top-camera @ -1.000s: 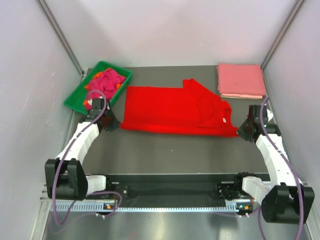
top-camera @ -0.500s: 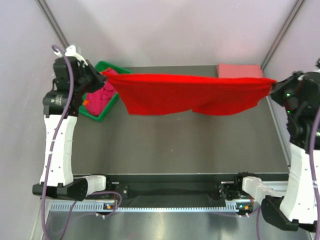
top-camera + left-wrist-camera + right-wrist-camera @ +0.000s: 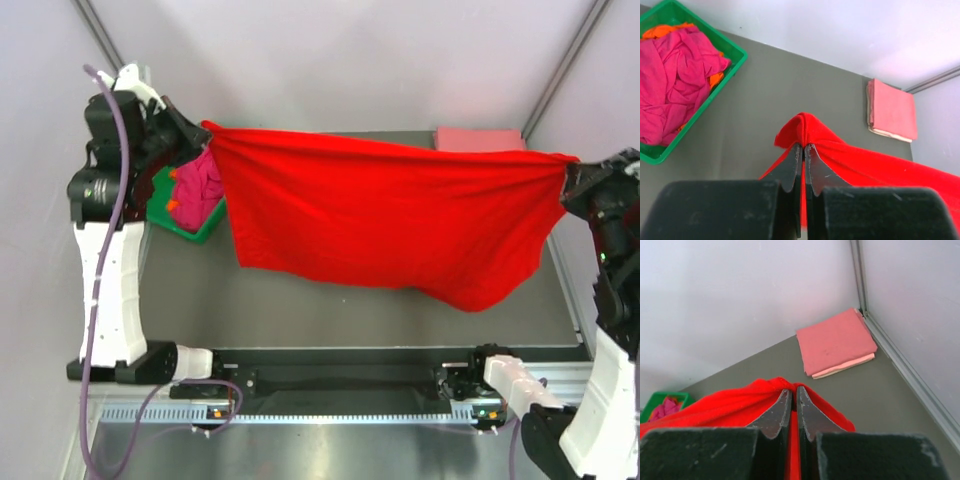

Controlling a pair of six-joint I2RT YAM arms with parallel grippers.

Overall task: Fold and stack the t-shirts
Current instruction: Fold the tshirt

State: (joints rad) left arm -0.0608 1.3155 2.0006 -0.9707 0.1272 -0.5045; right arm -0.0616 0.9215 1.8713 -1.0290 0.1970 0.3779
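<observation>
Red t-shirt: bright red cotton short-sleeved t-shirt (image 3: 390,215) is hanging in the air above the dark grey flat tabletop (image 3: 300,310), stretched wide between the two raised arms; its top edge is running taut from left to right and its lower edge is sagging lowest toward the right.
Left corner: left pincer (image 3: 803,147) is pressing its fingers together on a bunched corner of the red cloth.
Right corner: right pincer (image 3: 793,390) is pinching the opposite bunched corner, with red cloth showing between its tightly closed fingers.
Folded stack: salmon pink folded t-shirts (image 3: 836,342) are lying squared in the far right corner of the tabletop, a paler layer showing along the bottom edge; from overhead the hanging shirt is hiding most of the stack.
Tray contents: crumpled magenta t-shirts (image 3: 670,95) are filling the tray, with orange cloth (image 3: 670,30) peeking out at the edges.
Tray: green plastic rectangular tray (image 3: 702,107) is sitting at the far left of the tabletop, below the left arm's raised wrist.
</observation>
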